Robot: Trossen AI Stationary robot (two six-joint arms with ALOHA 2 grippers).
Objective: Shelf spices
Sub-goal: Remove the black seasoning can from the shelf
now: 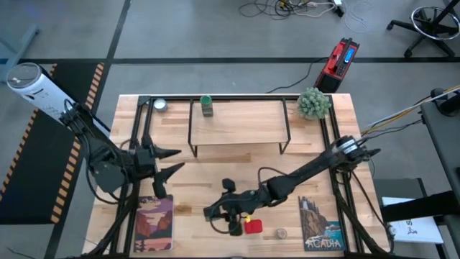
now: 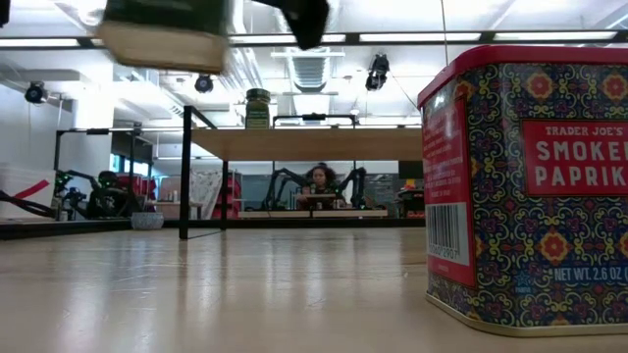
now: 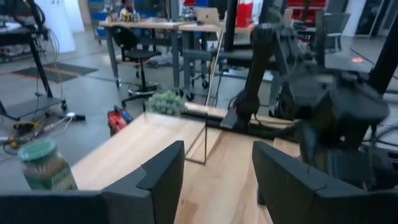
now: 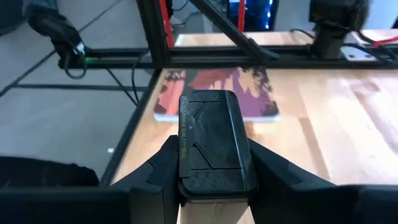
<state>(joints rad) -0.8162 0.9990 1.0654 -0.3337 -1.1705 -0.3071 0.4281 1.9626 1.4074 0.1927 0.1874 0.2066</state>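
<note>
My right gripper hangs over the table's near middle, shut on the dark grey square jar. In the low view the jar floats above the tabletop. The red square tin stands on the table just right of it, and the tiny beige jar stands farther right. The green-capped bottle stands on the wooden board of the shelf at the far middle. My left gripper hovers open and empty at the table's left, pointing right. My right gripper pinches the jar between its two fingers, on two opposite sides of the body just under the black cap. The fingers come slanting down from the table's right. The jar is lifted clear of the table, cap side up.
A round silver tin sits at the far left and a green plant at the far right. Picture books lie near the front left and front right. Black frame rods run along both sides. A person sits beyond the table.
</note>
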